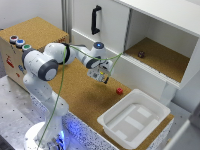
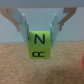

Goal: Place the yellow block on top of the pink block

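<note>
Above the cork table (image 1: 75, 95), gripper (image 1: 103, 76) holds yellow block (image 2: 39, 46) clamped between its fingers (image 2: 21, 28), lifted off the surface. Pink block (image 1: 119, 91) sits on cork near white bin (image 1: 134, 121), toward exterior view's right of gripper

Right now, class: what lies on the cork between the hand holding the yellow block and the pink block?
Nothing. In the exterior view, the hand holds the yellow block above the cork surface, and the stretch to the pink block is bare.
</note>
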Robot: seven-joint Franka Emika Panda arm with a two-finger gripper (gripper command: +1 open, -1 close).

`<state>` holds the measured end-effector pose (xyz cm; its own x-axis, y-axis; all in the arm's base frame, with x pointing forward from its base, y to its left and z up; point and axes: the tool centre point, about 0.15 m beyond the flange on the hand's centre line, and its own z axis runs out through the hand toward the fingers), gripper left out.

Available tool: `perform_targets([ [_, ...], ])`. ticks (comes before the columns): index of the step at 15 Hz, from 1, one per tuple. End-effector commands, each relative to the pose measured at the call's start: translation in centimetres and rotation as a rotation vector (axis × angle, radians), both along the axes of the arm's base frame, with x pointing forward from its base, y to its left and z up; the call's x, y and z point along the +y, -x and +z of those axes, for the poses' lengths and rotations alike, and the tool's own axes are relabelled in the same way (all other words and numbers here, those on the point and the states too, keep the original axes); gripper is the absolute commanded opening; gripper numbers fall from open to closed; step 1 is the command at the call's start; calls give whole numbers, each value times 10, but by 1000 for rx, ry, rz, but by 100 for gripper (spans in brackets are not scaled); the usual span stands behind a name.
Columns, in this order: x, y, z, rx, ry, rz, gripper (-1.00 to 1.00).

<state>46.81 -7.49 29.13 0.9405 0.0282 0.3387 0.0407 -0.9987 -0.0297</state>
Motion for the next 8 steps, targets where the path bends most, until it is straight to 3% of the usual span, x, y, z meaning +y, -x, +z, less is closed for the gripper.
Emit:
perform_targets([
  [1,-60,-32,-13,42,21,-49,-100],
  [5,-80,-50,-29,80,32,-77,-100],
  [8,-91,-60,-19,69,62,-78,-100],
])
